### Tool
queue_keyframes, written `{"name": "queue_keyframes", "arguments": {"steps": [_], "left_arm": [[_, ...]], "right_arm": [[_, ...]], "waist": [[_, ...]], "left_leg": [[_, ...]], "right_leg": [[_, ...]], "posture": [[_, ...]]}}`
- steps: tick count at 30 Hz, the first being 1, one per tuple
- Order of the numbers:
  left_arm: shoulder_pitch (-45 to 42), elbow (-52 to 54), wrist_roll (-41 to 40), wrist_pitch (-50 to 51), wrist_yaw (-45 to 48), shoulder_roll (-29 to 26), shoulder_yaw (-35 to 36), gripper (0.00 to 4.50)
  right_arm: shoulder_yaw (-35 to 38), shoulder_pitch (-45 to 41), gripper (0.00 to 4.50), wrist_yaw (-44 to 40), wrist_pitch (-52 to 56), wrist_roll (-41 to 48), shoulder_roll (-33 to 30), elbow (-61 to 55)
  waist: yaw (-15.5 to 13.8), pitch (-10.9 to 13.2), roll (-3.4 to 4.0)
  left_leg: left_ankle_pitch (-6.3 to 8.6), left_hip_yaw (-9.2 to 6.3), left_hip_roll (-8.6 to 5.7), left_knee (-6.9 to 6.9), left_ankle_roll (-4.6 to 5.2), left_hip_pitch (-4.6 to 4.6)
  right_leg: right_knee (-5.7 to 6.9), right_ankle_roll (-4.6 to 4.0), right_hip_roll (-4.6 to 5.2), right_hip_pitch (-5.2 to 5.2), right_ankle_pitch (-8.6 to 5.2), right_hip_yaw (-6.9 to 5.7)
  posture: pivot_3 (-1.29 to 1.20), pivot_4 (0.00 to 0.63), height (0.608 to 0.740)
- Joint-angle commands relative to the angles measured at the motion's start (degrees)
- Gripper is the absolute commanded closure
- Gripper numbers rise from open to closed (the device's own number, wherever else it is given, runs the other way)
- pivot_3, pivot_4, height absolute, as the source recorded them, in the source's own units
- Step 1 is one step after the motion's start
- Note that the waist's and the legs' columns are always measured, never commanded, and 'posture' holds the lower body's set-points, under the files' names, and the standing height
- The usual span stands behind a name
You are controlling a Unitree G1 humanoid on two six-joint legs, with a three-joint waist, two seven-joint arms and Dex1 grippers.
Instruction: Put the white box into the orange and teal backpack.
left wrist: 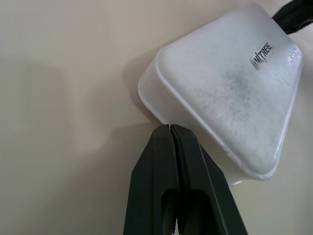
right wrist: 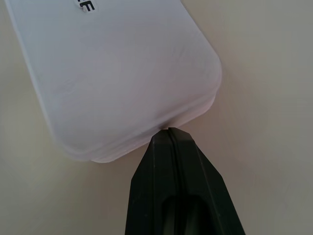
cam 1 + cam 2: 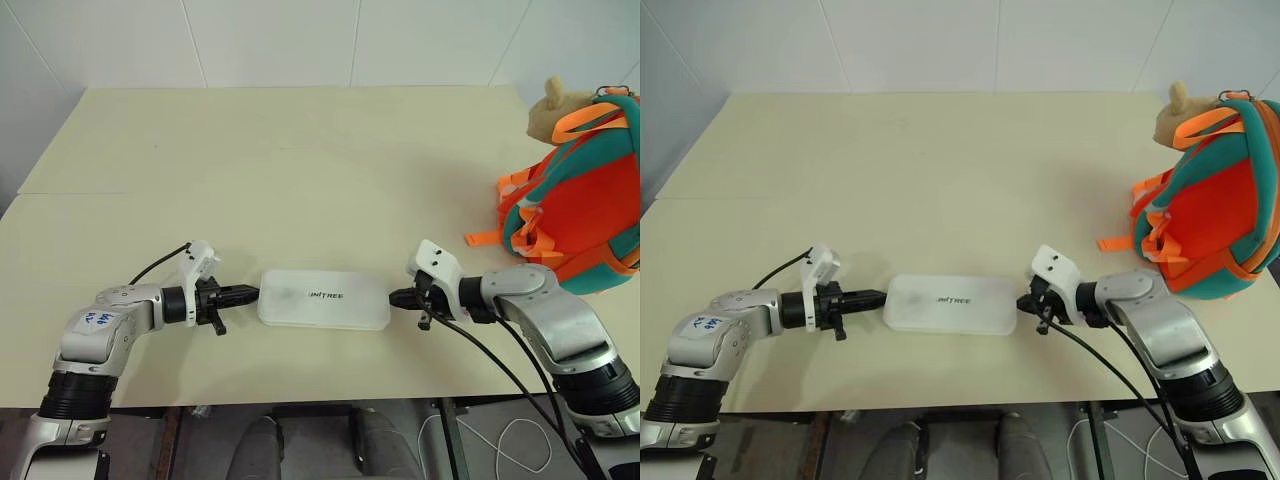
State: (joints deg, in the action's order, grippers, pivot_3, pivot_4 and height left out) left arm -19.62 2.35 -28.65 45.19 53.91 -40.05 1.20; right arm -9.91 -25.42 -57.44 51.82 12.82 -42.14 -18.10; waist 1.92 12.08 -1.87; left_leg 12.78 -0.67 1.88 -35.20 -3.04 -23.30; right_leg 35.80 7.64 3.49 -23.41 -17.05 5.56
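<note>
Box pinched end to end, near table edge.
I've got L gripper & R gripper both closed, empty, tips touching white box; backpack far right.

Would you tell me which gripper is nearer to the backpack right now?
Right. The right gripper sits at the white box's end facing the backpack; the left gripper is at the box's far end.

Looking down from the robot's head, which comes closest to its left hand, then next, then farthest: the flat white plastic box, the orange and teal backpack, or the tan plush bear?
From the left hand:
1. The flat white plastic box, right at its fingertips, mid-table.
2. The orange and teal backpack, far across on the robot's right.
3. The tan plush bear, atop the backpack towards the table's back edge, slightly farther.
</note>
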Motion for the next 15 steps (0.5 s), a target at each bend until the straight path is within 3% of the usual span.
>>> {"name": "queue_keyframes", "arguments": {"steps": [1, 15], "left_arm": [[-0.72, 3.27, -1.06, 0.42, 3.94, 0.99, -4.76, 4.45], [-1.77, 1.92, 0.05, -0.37, 4.01, -0.96, -1.67, 4.45]], "right_arm": [[0.62, 0.16, 4.5, -1.11, -0.78, 3.88, 0.48, -4.72], [3.12, 1.71, 4.5, 0.14, -1.86, 2.97, -2.81, -4.2]], "waist": [[0.02, 0.0, 0.0], [-0.12, 0.0, -0.01]], "left_leg": [[0.0, 0.0, 0.0, 0.0, 0.0, 0.0], [0.0, 0.0, 0.0, 0.0, 0.0, -0.01]], "right_leg": [[0.0, 0.0, 0.0, 0.0, 0.0, 0.0], [0.0, -0.01, 0.0, 0.0, -0.01, 0.0]], "posture": [[0.0, 0.15, 0.74], [0.0, 0.15, 0.74]]}}
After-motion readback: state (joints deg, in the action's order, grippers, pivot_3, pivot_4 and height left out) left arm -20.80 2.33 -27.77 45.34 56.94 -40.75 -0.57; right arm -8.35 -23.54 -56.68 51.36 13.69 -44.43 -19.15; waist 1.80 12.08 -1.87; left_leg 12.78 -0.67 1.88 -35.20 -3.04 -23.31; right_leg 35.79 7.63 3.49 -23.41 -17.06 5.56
